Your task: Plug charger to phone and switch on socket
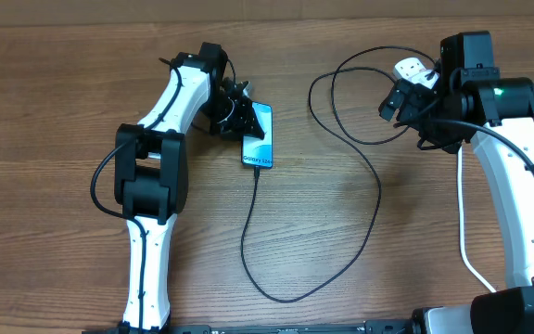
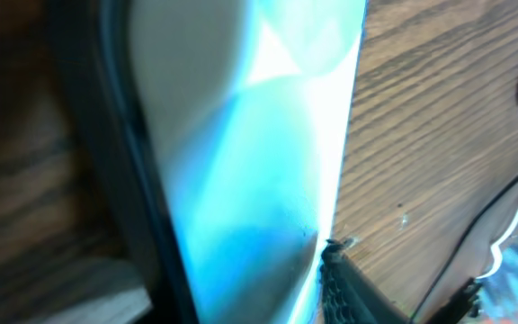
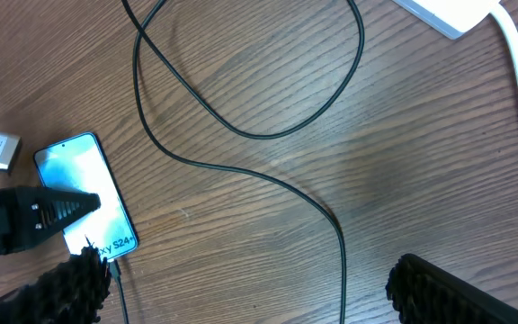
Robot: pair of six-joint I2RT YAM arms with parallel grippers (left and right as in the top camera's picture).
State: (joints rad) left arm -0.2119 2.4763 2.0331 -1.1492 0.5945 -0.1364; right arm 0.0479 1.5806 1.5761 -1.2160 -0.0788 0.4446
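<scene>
Wood-grain worktop (image 1: 63, 74), matte; little of the room shows beyond it. Charger (image 3: 342, 270) tip looks seated in the phone (image 1: 259, 137), which lies centre-left under the left gripper (image 1: 235, 116). Can't tell how those jaws stand. Right gripper (image 3: 248, 270) has its jaws spread wide, near the socket (image 1: 413, 70) at far right. My read: switch step is next, needing one fingertip lined up and pressed onto it.

Bright, even light falls on the bench (image 1: 63, 93), with soft shadows. The left wrist view is very blurry, and the phone (image 2: 241, 162) glares white.
</scene>
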